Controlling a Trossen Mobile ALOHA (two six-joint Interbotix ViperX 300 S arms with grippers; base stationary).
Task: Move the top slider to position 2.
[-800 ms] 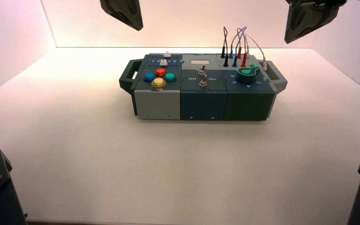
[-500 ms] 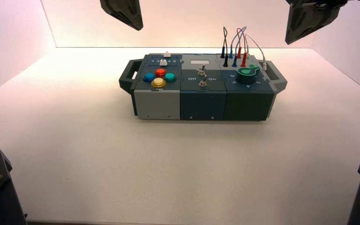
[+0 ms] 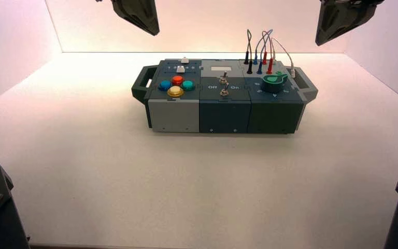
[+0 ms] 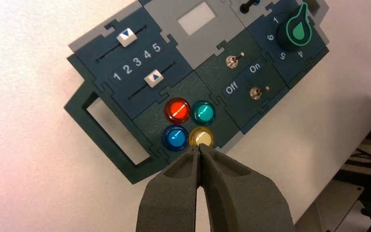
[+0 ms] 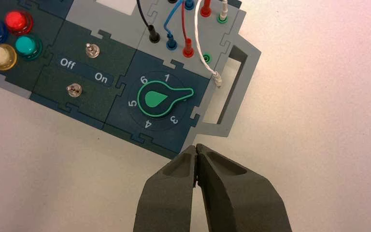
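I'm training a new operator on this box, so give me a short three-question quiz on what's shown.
1. True or false: the large round knob sits on the box's left end.
2. Fill in: the word printed between the switches, paired with "Off", is "___".
3. Which describes the top slider?
a) red, at the digit 1
b) white, with a blue triangle
c) green, at the digit 5

Key: 1 false; 2 On; 3 b

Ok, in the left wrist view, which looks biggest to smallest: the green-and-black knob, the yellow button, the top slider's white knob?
1. green-and-black knob
2. yellow button
3. top slider's white knob
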